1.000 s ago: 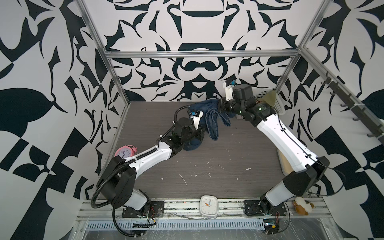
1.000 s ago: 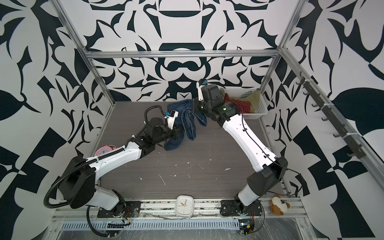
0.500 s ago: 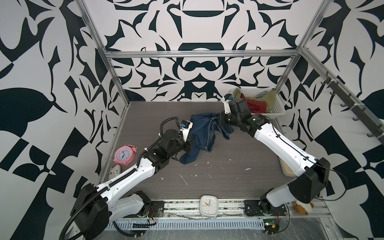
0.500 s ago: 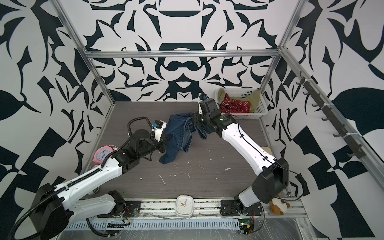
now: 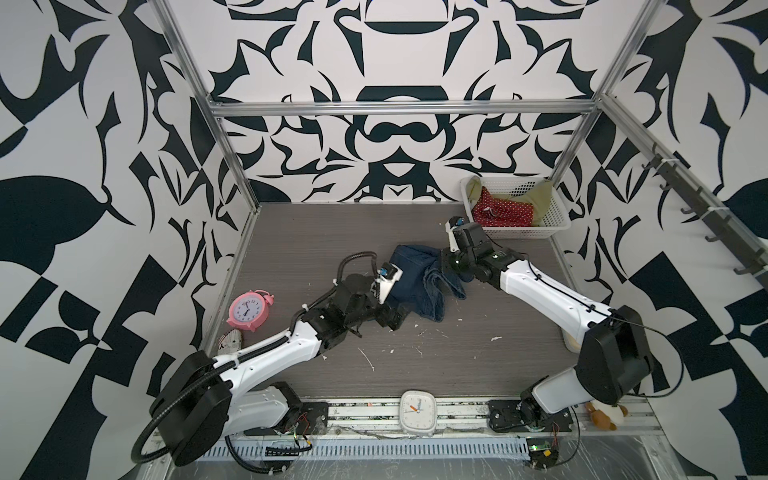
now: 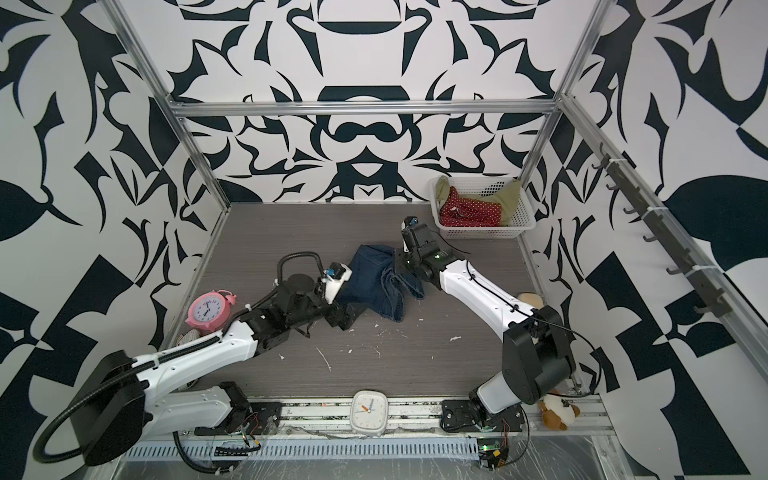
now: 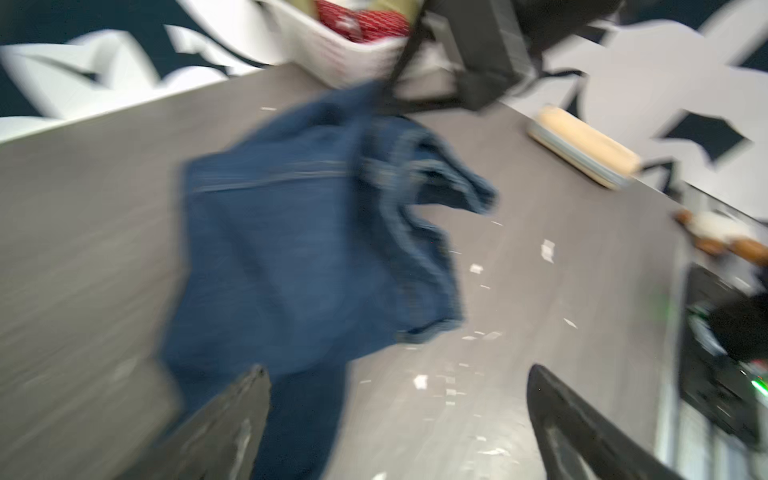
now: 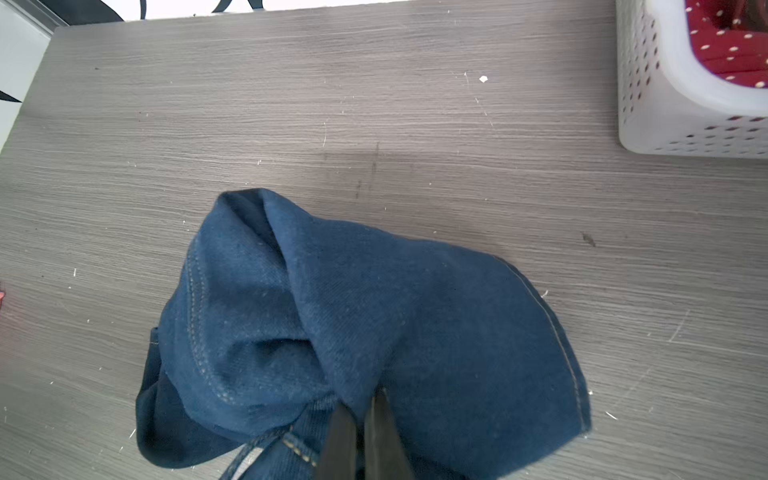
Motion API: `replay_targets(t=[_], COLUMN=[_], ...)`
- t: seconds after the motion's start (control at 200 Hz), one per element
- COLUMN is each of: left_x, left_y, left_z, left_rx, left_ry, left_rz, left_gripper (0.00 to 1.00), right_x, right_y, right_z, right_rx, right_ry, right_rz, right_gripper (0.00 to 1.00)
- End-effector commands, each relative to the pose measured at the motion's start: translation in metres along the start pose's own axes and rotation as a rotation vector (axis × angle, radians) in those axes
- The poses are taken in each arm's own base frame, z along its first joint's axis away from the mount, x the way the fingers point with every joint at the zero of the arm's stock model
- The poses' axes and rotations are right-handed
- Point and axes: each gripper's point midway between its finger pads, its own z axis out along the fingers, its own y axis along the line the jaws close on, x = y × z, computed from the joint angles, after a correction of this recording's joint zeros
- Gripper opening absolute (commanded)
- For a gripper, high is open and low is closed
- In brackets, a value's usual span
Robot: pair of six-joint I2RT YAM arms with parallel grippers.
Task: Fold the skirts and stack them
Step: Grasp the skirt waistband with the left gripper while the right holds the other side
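The dark blue denim skirt (image 5: 419, 278) (image 6: 374, 282) lies crumpled mid-table, one end still lifted. My right gripper (image 8: 361, 399) (image 5: 451, 266) is shut on a fold of the denim skirt (image 8: 374, 324) at its right end. My left gripper (image 7: 395, 374) (image 5: 392, 318) stands open at the front-left edge of the denim skirt (image 7: 299, 249), with only table and the cloth's edge between its fingers. The red polka-dot skirt (image 5: 505, 212) (image 6: 469, 212) and the olive-green skirt (image 5: 540, 195) (image 6: 509, 195) lie bunched in the white basket (image 5: 519, 232) (image 6: 478, 232) at the back right.
A pink alarm clock (image 5: 247, 309) stands at the left table edge. A white square clock (image 5: 417, 411) sits on the front rail, a plush toy (image 5: 604, 415) at the front right. A wooden-topped brush (image 7: 582, 149) lies by the right wall. Small white scraps (image 5: 417, 332) dot the table.
My left gripper has opened and let go of the denim skirt. The skirt has sunk onto the table, and my right gripper has come down with it.
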Motion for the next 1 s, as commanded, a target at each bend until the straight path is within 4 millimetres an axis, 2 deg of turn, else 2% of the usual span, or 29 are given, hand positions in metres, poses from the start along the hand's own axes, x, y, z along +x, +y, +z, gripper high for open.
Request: replay_targets(t=[0.0,0.08,0.145,0.21,0.425,0.51,0.52,0.58,0.68,0.71,0.735,0.815,0.915,0.995], left_x=[0.021,0.035,0.047,0.054,0.052,0.055,0.055,0.058,0.058,0.058,0.057,0.049,0.033,0.019], left_y=[-0.020,-0.015,-0.001,0.001,0.007,0.016,0.017,0.024,0.035,0.039,0.042,0.048,0.055,0.062], left_z=[0.033,0.062,0.084,0.102,0.131,0.134,0.134,0.130,0.117,0.110,0.105,0.085,0.054,0.029], left_rx=[0.062,0.040,-0.030,-0.037,-0.075,-0.127,-0.134,-0.177,-0.247,-0.280,-0.300,-0.348,-0.415,-0.463], left_ry=[0.033,0.064,0.108,0.142,0.102,0.101,0.101,0.102,0.110,0.120,0.125,0.131,0.128,0.118], left_rz=[0.007,-0.062,-0.150,-0.167,-0.243,-0.268,-0.270,-0.276,-0.254,-0.241,-0.229,-0.180,-0.114,-0.070], left_gripper=[0.99,0.99,0.99,0.99,1.00,0.88,0.86,0.53,0.14,0.06,0.02,0.00,0.00,0.00], right_x=[-0.025,-0.026,-0.029,-0.031,-0.029,-0.024,-0.024,-0.021,-0.018,-0.018,-0.018,-0.020,-0.024,-0.024], right_y=[0.004,0.002,0.002,0.003,-0.005,-0.009,-0.010,-0.013,-0.019,-0.022,-0.023,-0.031,-0.041,-0.047], right_z=[-0.009,-0.008,-0.009,-0.011,-0.018,-0.018,-0.018,-0.019,-0.019,-0.020,-0.021,-0.023,-0.030,-0.039], right_rx=[-0.022,-0.029,-0.042,-0.060,-0.059,-0.057,-0.056,-0.053,-0.045,-0.041,-0.039,-0.025,-0.008,0.011], right_ry=[-0.100,-0.102,-0.106,-0.106,-0.114,-0.115,-0.115,-0.116,-0.109,-0.108,-0.110,-0.115,-0.119,-0.132], right_rz=[0.021,0.044,0.060,0.069,0.086,0.102,0.104,0.112,0.122,0.126,0.130,0.139,0.149,0.150], right_gripper=[0.00,0.00,0.00,0.00,0.01,0.02,0.02,0.02,0.03,0.04,0.05,0.08,0.22,0.37])
